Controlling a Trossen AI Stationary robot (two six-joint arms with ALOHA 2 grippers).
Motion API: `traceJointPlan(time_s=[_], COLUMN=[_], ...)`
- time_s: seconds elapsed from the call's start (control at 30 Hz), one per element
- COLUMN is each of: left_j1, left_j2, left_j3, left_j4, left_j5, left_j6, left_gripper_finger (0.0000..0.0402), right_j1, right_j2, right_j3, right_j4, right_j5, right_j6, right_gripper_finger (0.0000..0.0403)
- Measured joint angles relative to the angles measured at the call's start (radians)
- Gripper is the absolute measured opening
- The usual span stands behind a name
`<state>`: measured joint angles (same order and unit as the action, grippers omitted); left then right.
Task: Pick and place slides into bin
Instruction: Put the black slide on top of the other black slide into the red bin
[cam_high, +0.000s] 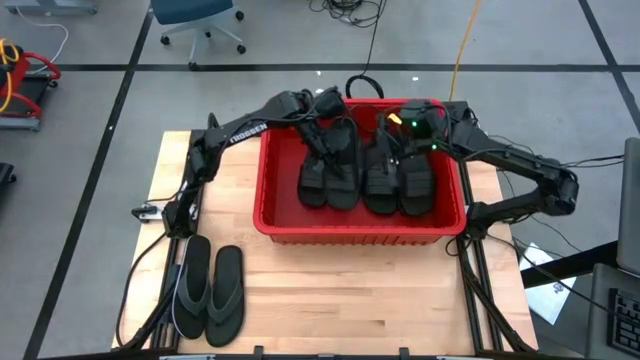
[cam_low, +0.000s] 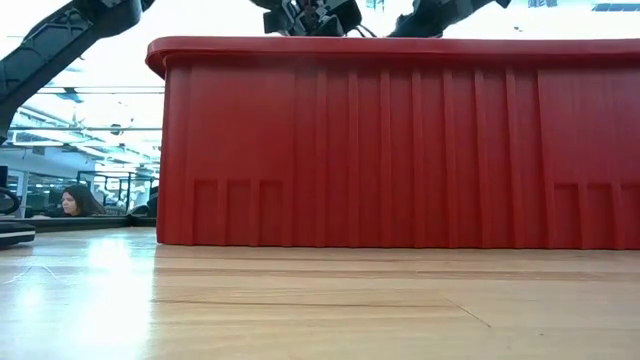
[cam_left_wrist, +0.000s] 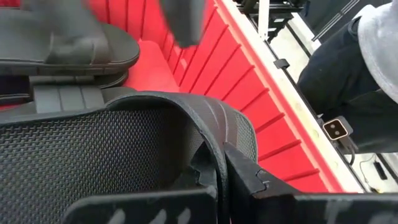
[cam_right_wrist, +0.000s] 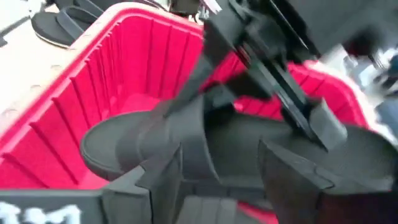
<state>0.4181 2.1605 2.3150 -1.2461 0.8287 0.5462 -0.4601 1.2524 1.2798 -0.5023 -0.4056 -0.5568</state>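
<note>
Matte black rubber slides, open at the toe, each with a wide ribbed strap; 4 lying abreast on the floor of the bin, more stacked on them at the bin's far end. Bin itself a big red ribbed basket, filling most of the low view. Separate from these, a thong-strap pair flat on the table, well outside the bin, off its near left corner.

Left gripper reaching in over the bin's far rim, above the left 2 slides. Seen from the left wrist, clamped on the ribbed strap of a slide, textured footbed just beside the fingers, red bin wall behind.

Right gripper also inside the bin's far end, over the right 2 slides. From the right wrist, fingers spread wide, 1 on each side of a slide, not pressing it that can be seen; other arm's gripper just beyond, low over the same heap.

A person's dark trousers and grey shirt beyond the bin's near wall in the left wrist view.
</note>
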Motion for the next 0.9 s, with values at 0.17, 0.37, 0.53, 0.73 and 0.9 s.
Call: traceJointPlan(time_s=[0.17,0.37,0.53,0.73,0.9], left_j1=[0.001,0.001,-0.002,-0.004,-0.006], left_j2=[0.0,0.0,0.0,0.0,0.0], left_j3=[0.0,-0.001,-0.002,-0.003,-0.003], left_j4=[0.006,0.001,-0.003,-0.011,-0.01], left_j5=[0.01,0.034,0.034,0.033,0.028], left_j6=[0.008,0.009,0.006,0.006,0.014], left_gripper_finger=[0.0001,0.0001,0.0002,0.0002,0.0002], right_j1=[0.008,0.009,0.007,0.009,0.01], right_j2=[0.027,0.071,0.103,0.134,0.135], right_j3=[0.0,0.0,0.0,0.001,-0.001], right_j4=[0.013,0.007,0.013,0.026,0.063], right_j5=[-0.066,-0.07,-0.076,-0.081,-0.097], right_j6=[-0.031,-0.033,-0.032,-0.008,-0.011], right_gripper_finger=[0.0191,0.0168,0.017,0.0166,0.016])
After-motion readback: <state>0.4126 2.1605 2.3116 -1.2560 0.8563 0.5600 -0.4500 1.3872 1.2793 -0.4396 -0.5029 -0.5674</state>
